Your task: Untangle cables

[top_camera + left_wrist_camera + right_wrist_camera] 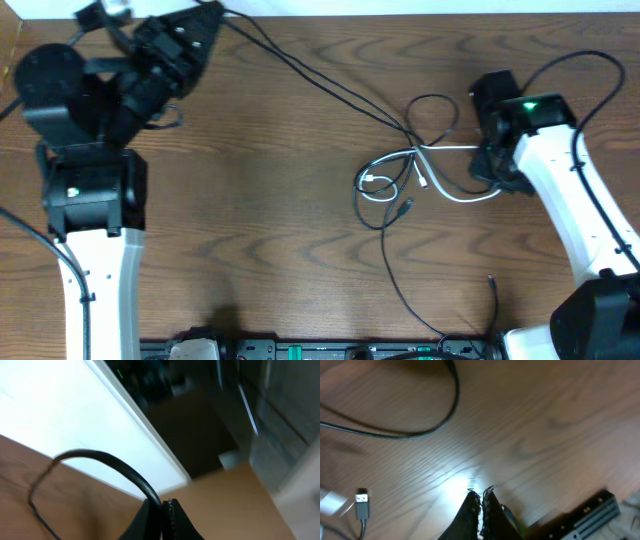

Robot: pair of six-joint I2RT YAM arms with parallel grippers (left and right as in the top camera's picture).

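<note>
Cables (415, 165): three thin cords, two black and one white, knotted together on the counter (260, 200), right of centre. Left hand (164, 506), at the far left corner, clenched on a black cable (115, 462) that arcs out from the fingertips and runs diagonally to the knot. Right hand (481, 496), clenched, tips together low over the counter at the knot's right edge, just beside the white cable (450, 148); whether it pinches a cord cannot be told. A black plug (362, 505) lies near it. The second black cable (390, 265) trails from the knot toward the near edge.
</note>
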